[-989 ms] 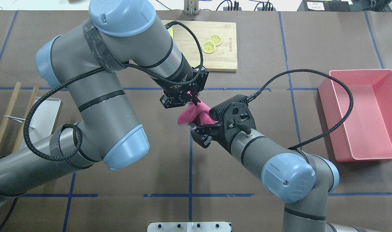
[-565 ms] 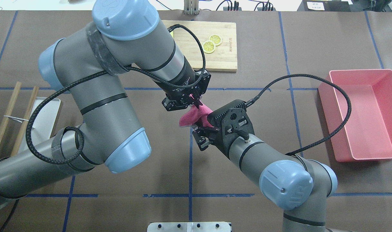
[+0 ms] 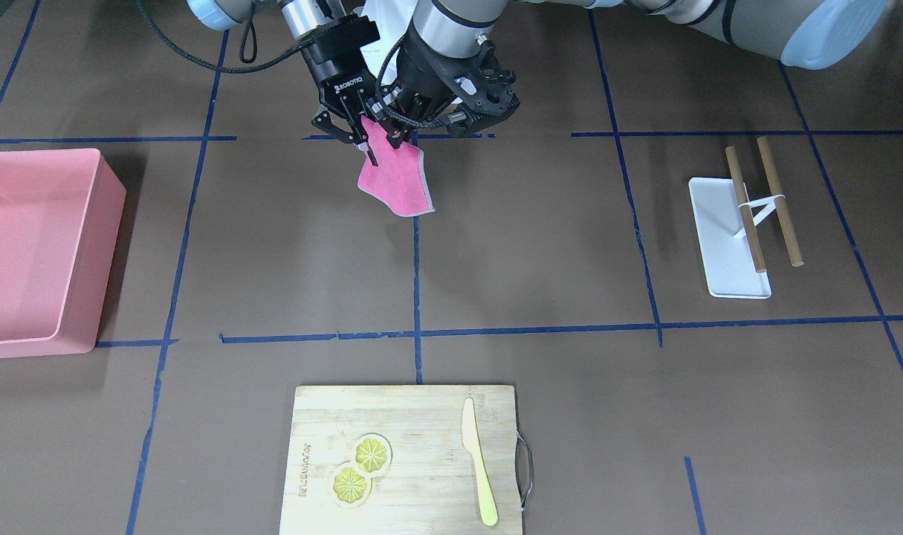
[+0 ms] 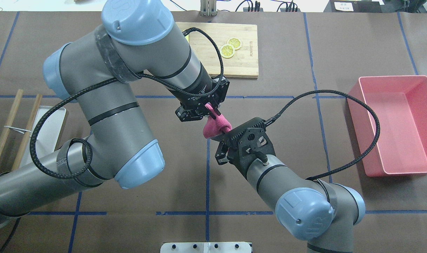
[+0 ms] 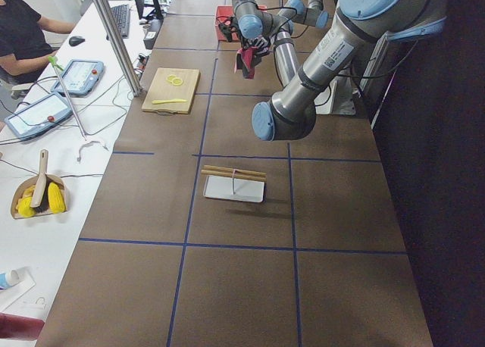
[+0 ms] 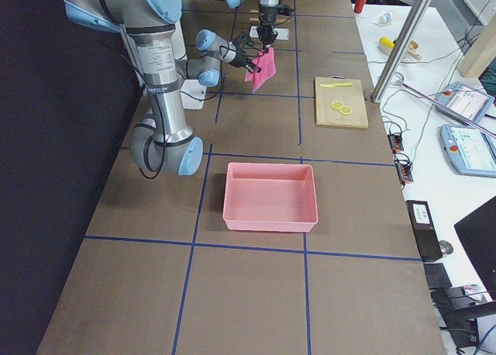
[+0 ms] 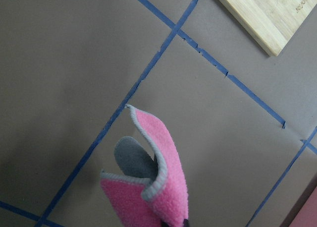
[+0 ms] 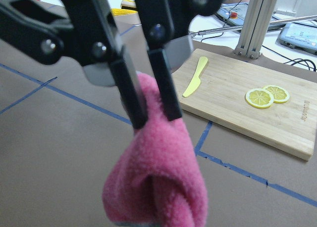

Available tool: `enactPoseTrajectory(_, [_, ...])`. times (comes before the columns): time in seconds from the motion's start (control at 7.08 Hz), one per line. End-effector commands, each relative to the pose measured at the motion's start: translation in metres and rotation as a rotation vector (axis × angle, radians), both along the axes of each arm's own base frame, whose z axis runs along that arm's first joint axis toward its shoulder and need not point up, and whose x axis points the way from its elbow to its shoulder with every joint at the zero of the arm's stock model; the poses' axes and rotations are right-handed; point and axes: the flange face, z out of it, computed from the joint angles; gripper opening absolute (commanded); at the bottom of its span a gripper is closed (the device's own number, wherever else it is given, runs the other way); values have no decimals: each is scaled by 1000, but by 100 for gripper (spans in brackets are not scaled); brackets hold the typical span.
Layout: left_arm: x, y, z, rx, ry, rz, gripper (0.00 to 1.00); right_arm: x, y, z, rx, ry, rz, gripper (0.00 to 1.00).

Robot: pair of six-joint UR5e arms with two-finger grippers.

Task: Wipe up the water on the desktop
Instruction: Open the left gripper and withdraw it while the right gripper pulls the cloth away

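My left gripper (image 4: 210, 110) points down and is shut on the top of a pink cloth (image 4: 215, 126), holding it above the brown desktop (image 4: 304, 52) near the middle. In the right wrist view its fingers (image 8: 126, 95) pinch the cloth (image 8: 163, 187), which hangs curled. My right gripper (image 4: 222, 146) points forward, right beside and under the cloth, and is shut. In the front view the cloth (image 3: 395, 182) hangs between the right gripper (image 3: 358, 141) and the left gripper (image 3: 393, 134). I see no water on the desktop.
A wooden cutting board (image 4: 241, 63) with lemon slices (image 4: 230, 47) and a yellow knife (image 3: 479, 461) lies at the far side. A pink bin (image 4: 396, 123) stands on the right. A white tray (image 3: 730, 253) with wooden sticks lies on the left.
My right gripper has closed. The cloth now looks more bunched. My left gripper has shifted slightly and still holds the cloth.
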Motion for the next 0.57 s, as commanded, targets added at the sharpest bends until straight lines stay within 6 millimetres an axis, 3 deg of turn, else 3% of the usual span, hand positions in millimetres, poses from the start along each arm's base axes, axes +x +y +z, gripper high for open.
enactPoseTrajectory(0.0, [-1, 1, -2, 5, 3, 0, 80, 0, 0, 1, -10, 21, 16, 0])
enactPoseTrajectory(0.14, [-5, 1, -1, 9, 5, -4, 92, 1, -1, 2, -12, 20, 18, 0])
enactPoseTrajectory(0.42, [-51, -11, 15, 47, 14, -53, 92, 5, -2, 23, -35, 82, -1, 0])
